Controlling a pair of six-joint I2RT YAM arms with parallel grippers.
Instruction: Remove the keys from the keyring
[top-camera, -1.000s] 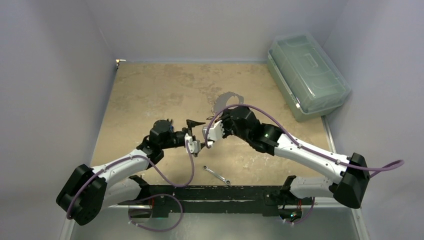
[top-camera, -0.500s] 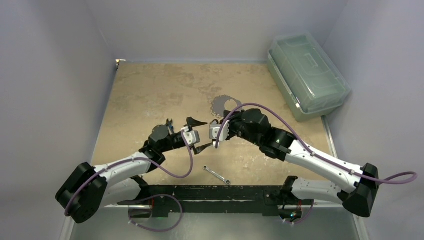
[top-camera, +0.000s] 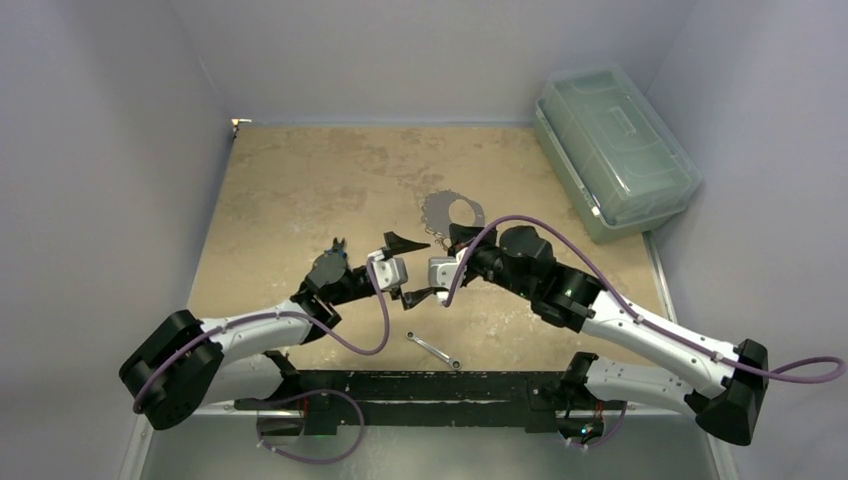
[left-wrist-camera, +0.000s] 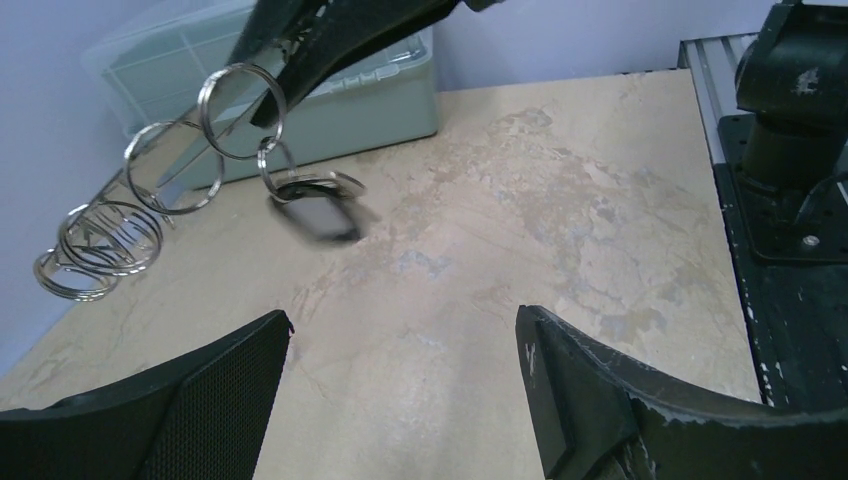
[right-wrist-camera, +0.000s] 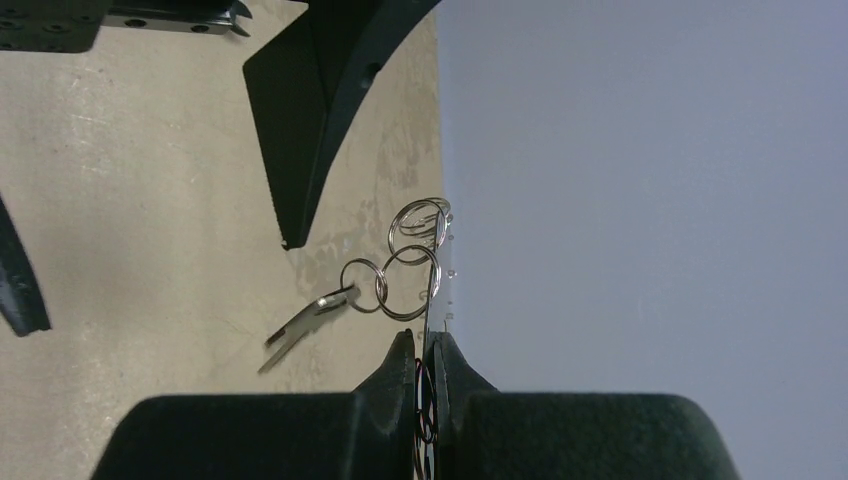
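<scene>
My right gripper (right-wrist-camera: 425, 345) is shut on the keyring's flat grey plate, which has silver rings along its edge. One small silvery key (right-wrist-camera: 300, 328) dangles from one of the rings. In the left wrist view the rings hang in the air, well above the table, and the key (left-wrist-camera: 322, 215) is blurred. From above, the keyring's grey oval loop (top-camera: 433, 212) lies behind the right gripper (top-camera: 445, 250). My left gripper (top-camera: 408, 268) is open and empty, also in the left wrist view (left-wrist-camera: 405, 320), facing the keyring from the left.
A slim silver wrench (top-camera: 435, 350) lies near the front rail. A translucent green toolbox (top-camera: 615, 150) stands at the back right, and shows in the left wrist view (left-wrist-camera: 330, 100). The right arm's base and black rail (left-wrist-camera: 790, 200) are close by.
My right gripper has risen and turned slightly with the keyring. My left gripper has risen and turned slightly and stays open.
</scene>
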